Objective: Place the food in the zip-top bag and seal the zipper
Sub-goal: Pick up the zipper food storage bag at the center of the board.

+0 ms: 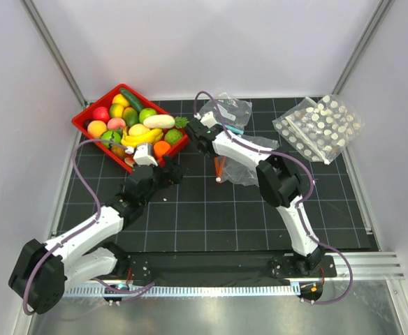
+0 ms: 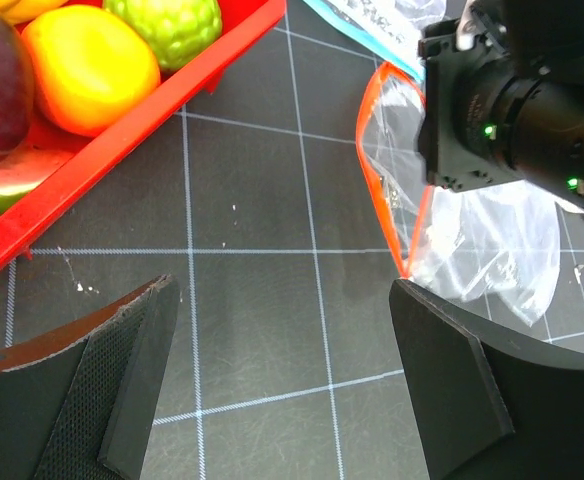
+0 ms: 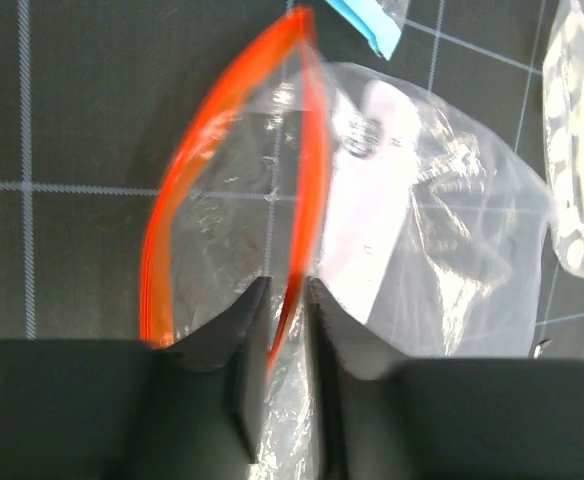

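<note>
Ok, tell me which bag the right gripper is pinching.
The clear bag with the orange-red zipper; the teal-strip bag and the white-dotted bag are not held.

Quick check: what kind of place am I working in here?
Likely a lab test booth, not a kitchen: plain white walls, a black grid mat, and a red tray of toy food.

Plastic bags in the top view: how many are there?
3. The orange-zipper bag lies at the centre, the teal-strip bag is just behind it, and the white-dotted bag is at the far right. Another could be hidden under these, but none shows.
</note>
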### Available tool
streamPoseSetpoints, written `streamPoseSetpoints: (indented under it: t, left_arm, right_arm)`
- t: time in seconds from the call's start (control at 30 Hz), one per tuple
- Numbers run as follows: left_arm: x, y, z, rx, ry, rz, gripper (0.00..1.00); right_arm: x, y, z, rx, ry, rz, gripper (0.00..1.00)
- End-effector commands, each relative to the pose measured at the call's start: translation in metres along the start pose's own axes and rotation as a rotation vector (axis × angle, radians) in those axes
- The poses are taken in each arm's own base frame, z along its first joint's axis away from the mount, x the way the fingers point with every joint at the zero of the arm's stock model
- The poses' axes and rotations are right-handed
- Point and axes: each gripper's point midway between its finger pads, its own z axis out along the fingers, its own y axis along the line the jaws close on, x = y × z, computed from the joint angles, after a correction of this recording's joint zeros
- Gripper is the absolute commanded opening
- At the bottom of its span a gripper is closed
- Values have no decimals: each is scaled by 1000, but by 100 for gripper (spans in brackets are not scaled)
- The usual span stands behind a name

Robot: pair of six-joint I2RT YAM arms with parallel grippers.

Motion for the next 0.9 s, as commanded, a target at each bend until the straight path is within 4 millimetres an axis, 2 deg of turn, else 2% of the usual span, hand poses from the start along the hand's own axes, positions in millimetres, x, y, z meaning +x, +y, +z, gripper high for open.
streamPoseSetpoints:
  t: [0.0, 0.03, 0.1, 0.13, 0.23, 0.27, 0.33, 0.37, 0.43, 0.47, 0.5, 0.6, 0.7, 0.87]
  left_arm:
    - [-11, -7, 2, 21, -29, 6, 90]
    - [-10, -8, 3, 23, -27, 8, 90]
    - [-8, -9, 4, 29, -17, 13, 90]
    - [-7, -11, 6, 32, -8, 14, 90]
    - [-2, -16, 9, 52, 17, 21, 90]
    - [3, -15, 12, 51, 34, 28, 90]
    - [6, -23, 14, 86, 56, 30, 90]
    - [9, -25, 17, 98, 66, 31, 91]
    - [13, -34, 18, 138, 89, 30, 91]
    - [18, -35, 20, 147, 108, 31, 91]
    - [18, -40, 21, 167, 108, 29, 91]
    - [25, -50, 25, 219, 147, 25, 91]
    - [30, -56, 26, 248, 174, 21, 91]
    - [33, -57, 27, 257, 186, 26, 92]
  right_arm:
    - [-24, -17, -12, 42, -65, 41, 19]
    - [-28, -22, -18, 35, -81, 59, 10]
    - [-25, -23, -22, 16, -83, 63, 4]
    - [-32, -28, -32, -2, -107, 89, 1]
    - [-28, -30, -41, -40, -130, 109, 1]
    - [-33, -38, -54, -60, -157, 135, 1]
    - [-24, -32, -63, -105, -185, 144, 1]
    - [-15, -38, -73, -124, -196, 150, 1]
    - [-12, -25, -88, -197, -238, 165, 1]
    - [3, -22, -90, -209, -235, 149, 1]
    - [-3, -25, -104, -240, -280, 184, 1]
    - [9, -13, -129, -320, -320, 195, 1]
    - [26, 0, -144, -371, -334, 175, 1]
    - [40, 5, -161, -417, -351, 195, 1]
